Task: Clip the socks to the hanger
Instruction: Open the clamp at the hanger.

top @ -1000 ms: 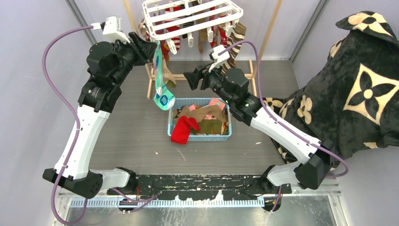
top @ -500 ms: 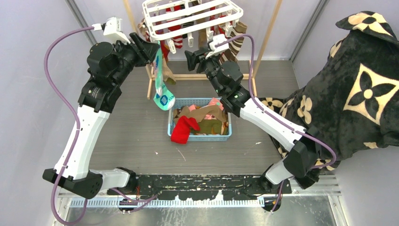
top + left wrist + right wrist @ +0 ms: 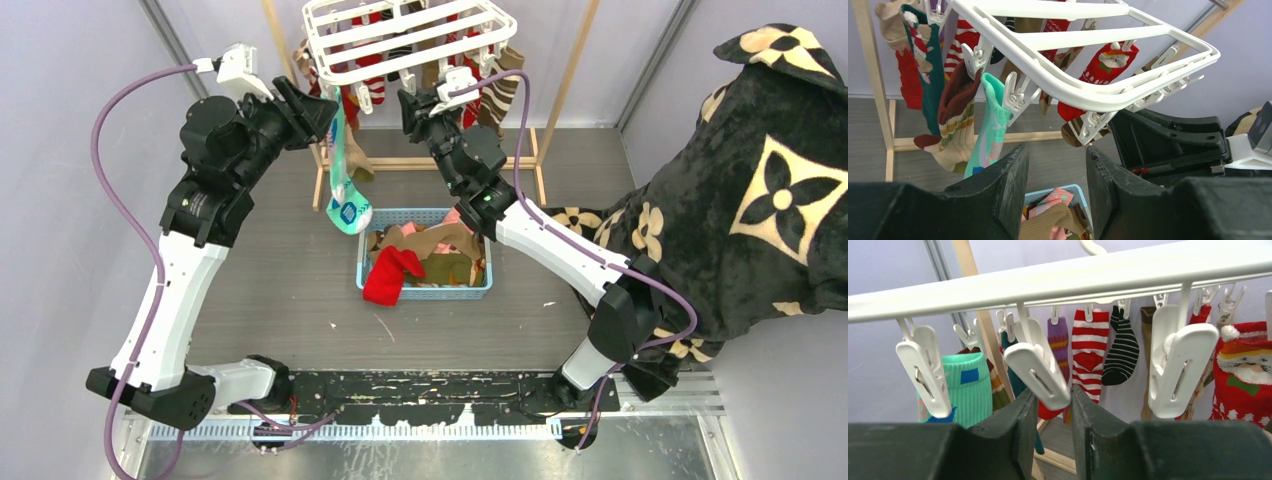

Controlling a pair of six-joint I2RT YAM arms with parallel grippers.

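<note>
**Left.** The left pincer (image 3: 322, 108) is raised beside the left end of the hanger (image 3: 1088, 99). Its fingers are spread and nothing lies between them. Just beside it a teal sock (image 3: 350, 212) hangs straight down with its cuff up at the hanger's rim. It is fastened there by a white clip.

**Centre.** The white hanger sits above the far side of the tabletop (image 3: 270, 280), between the posts of a pale wooden frame (image 3: 430, 162). More socks dangle under its bars, among them a red-and-white striped sock (image 3: 1089, 340), a black striped sock (image 3: 1122, 355) and a red Santa sock (image 3: 1248, 375). The right pincer (image 3: 1052, 397) reaches up under the near rail and pinches the lower end of an empty, tilted clip (image 3: 1034, 366). Below, a blue basket (image 3: 425, 292) on the tabletop holds loose socks, and a red sock (image 3: 390, 278) drapes over its front rim.

**Right.** A black floral blanket (image 3: 760, 180) lies at the tabletop's edge.
</note>
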